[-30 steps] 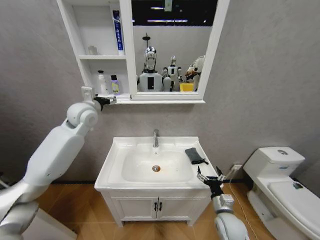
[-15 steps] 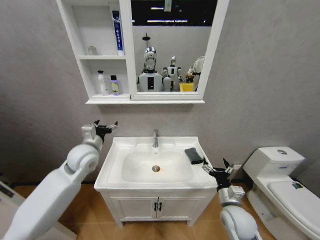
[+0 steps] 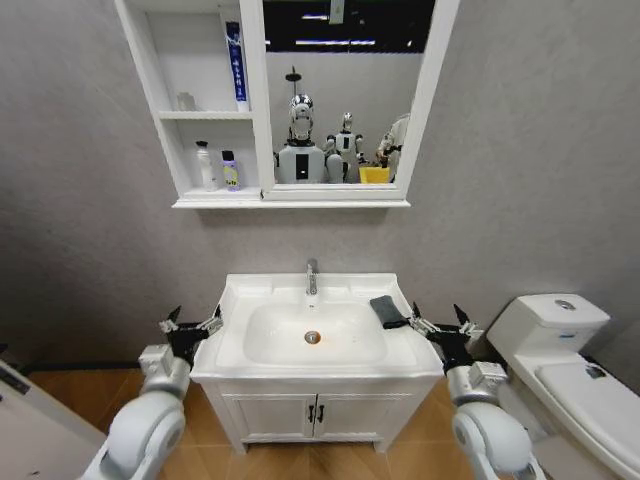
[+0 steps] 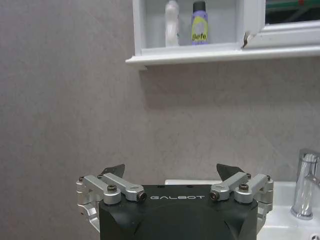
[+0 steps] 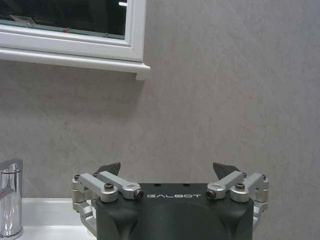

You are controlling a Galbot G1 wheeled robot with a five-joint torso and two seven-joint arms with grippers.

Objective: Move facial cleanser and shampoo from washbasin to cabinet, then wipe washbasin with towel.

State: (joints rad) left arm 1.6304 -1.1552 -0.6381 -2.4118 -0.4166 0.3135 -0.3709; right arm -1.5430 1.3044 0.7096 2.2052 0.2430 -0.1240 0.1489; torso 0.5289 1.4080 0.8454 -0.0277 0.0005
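Note:
The white washbasin (image 3: pixel 232 352) has a chrome tap (image 3: pixel 311 276) and a round drain. On its right rim lies the dark grey towel (image 3: pixel 387 311). A white bottle (image 3: pixel 205 165) and a small purple bottle with a yellow label (image 3: pixel 230 171) stand on the lowest shelf of the cabinet (image 3: pixel 289 203). They are the facial cleanser and shampoo, though I cannot tell which is which. My left gripper (image 3: pixel 190 328) hangs open beside the basin's left edge, holding nothing. My right gripper (image 3: pixel 440 325) is open just right of the towel. The left wrist view shows the left gripper (image 4: pixel 171 171) below both bottles (image 4: pixel 199 22).
A white toilet (image 3: pixel 560 340) stands to the right. The two-door vanity (image 3: pixel 315 410) sits under the basin. A blue tube (image 3: pixel 233 60) leans on the top shelf. The mirror (image 3: pixel 340 90) reflects several robots. The right wrist view shows the open right gripper (image 5: pixel 166 169) and the tap (image 5: pixel 10 200).
My left arm has come down from the cabinet's lowest shelf to the basin's left side, gripper still open. My right gripper has moved up, alongside the basin's right edge.

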